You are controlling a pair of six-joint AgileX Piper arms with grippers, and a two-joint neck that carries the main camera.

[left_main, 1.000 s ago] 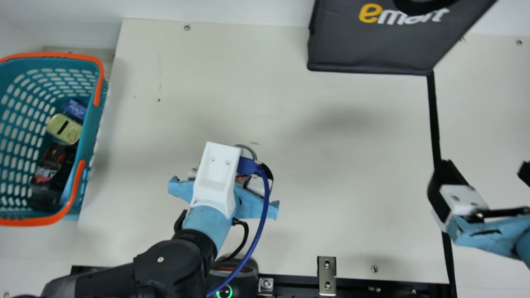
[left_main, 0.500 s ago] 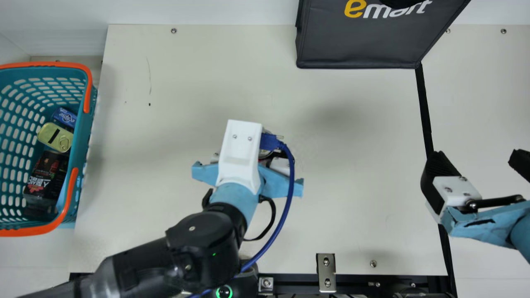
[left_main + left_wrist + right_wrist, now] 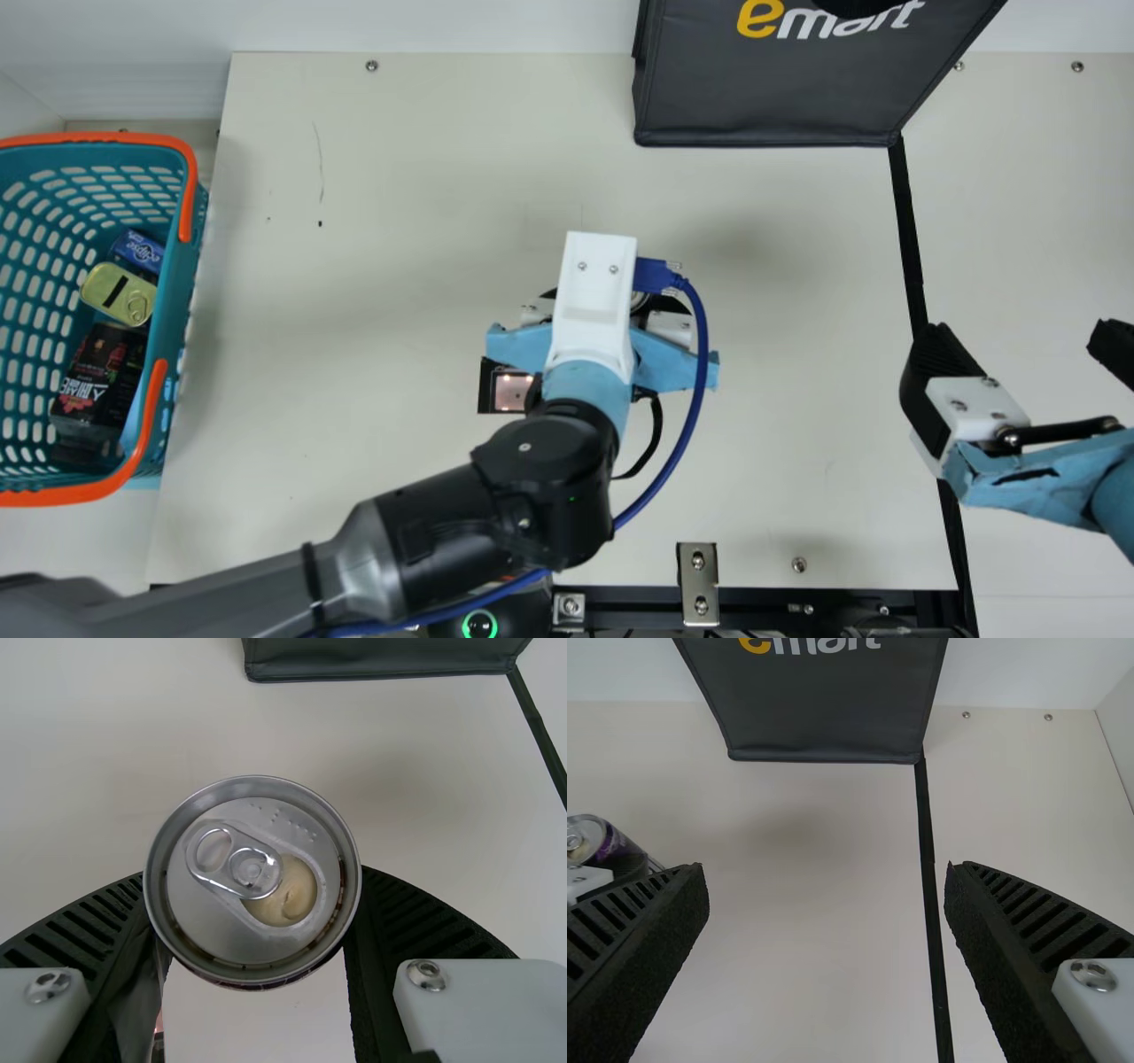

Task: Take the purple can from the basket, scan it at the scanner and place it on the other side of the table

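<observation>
Cream tabletop (image 3: 399,177) spreads around what looks like the scanner (image 3: 511,391), a small black unit with a lit square window. Well left of the scanner is a teal basket (image 3: 170,301) with orange handles; beyond it and to the right, a dark bag (image 3: 771,97).

Your left gripper (image 3: 254,890) is closed around the purple can (image 3: 252,881), one ribbed finger on each side, the lid facing the wrist camera. The can is near the scanner, to its right and a little beyond. Your right gripper (image 3: 826,877) is open and empty, well to the scanner's right, by a black strip (image 3: 906,221).

Whether the scan has registered, you cannot tell from here. If it has not, bring the can back over the scanner's window and turn its printed side slowly toward the light. If it has, the step is likely the carry to the scanner's far right. Go level and keep your arms well apart. Hold firmly but gently: the lid's opening looks unsealed, so the walls may dent. Settle the base flat, then open evenly so it does not tip.
</observation>
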